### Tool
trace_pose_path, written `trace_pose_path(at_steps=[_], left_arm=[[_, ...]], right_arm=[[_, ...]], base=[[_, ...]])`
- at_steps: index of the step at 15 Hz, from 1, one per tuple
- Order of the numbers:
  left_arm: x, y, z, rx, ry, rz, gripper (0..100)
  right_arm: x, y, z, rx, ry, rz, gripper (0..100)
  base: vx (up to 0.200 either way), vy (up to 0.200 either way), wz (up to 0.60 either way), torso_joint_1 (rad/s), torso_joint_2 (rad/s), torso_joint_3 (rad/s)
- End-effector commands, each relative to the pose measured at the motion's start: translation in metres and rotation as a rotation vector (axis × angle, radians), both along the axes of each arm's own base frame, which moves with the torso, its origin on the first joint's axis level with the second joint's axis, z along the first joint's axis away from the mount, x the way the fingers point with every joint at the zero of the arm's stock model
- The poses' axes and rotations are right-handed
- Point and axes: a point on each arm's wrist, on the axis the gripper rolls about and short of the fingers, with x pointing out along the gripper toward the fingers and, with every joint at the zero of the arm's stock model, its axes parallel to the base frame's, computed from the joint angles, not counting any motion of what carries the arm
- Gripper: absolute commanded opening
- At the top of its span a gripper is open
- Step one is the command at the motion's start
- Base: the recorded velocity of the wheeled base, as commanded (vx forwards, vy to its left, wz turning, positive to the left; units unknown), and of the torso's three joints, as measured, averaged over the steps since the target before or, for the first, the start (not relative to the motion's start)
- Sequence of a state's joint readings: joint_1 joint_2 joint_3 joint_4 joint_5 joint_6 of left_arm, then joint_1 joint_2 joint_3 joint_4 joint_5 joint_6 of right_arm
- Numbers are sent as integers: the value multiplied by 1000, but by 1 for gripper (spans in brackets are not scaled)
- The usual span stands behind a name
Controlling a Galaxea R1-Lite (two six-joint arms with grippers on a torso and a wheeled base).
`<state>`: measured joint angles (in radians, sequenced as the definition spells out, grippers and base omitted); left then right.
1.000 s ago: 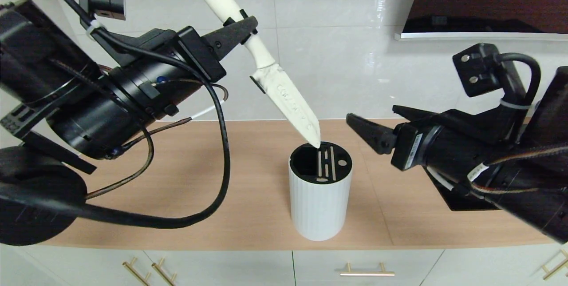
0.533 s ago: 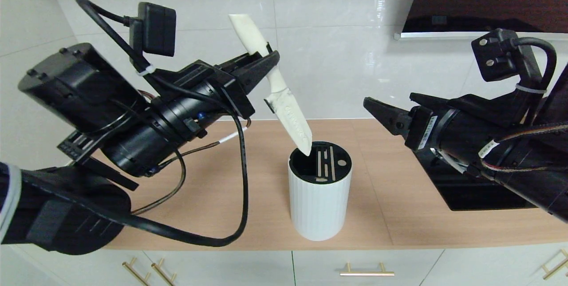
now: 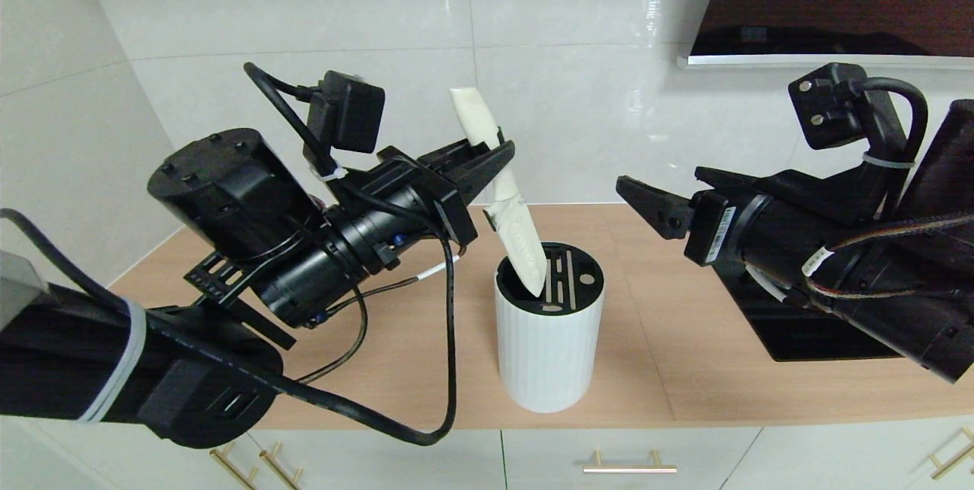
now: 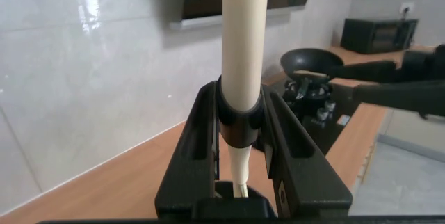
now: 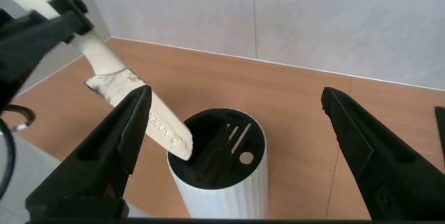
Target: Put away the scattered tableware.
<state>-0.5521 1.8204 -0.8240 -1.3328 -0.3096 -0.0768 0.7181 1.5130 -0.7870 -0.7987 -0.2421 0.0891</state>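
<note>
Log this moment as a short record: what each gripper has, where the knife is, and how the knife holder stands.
left gripper: shut on the handle of the white knife
white knife: tilted, tip down inside the large opening of the knife holder; most of the blade above the rim
knife holder: white ribbed cylinder, upright on the wooden counter; narrow slots unfilled
right gripper: open, holding nothing, to the holder's right
task stage: knife not yet released

Faint print on the blade of the knife (image 3: 520,235) — none of it legible.
</note>
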Motion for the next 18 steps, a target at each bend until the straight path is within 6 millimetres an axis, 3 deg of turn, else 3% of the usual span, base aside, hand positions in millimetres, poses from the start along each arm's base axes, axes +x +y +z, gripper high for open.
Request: trace_pose_path(at_steps=[1, 7, 18], left_arm=[[4, -2, -6, 9, 12, 2, 0], [6, -2, -10, 16, 18, 6, 0], [32, -21, -68, 91, 147, 20, 0]], right_arm=[[1, 0, -1, -2, 2, 0, 100], [1, 1, -1, -4, 4, 1, 100], [5, 6, -9, -33, 17, -4, 100]], base=[[0, 0, 0, 0, 0, 0], [0, 0, 0, 0, 0, 0], [0, 0, 0, 0, 0, 0]])
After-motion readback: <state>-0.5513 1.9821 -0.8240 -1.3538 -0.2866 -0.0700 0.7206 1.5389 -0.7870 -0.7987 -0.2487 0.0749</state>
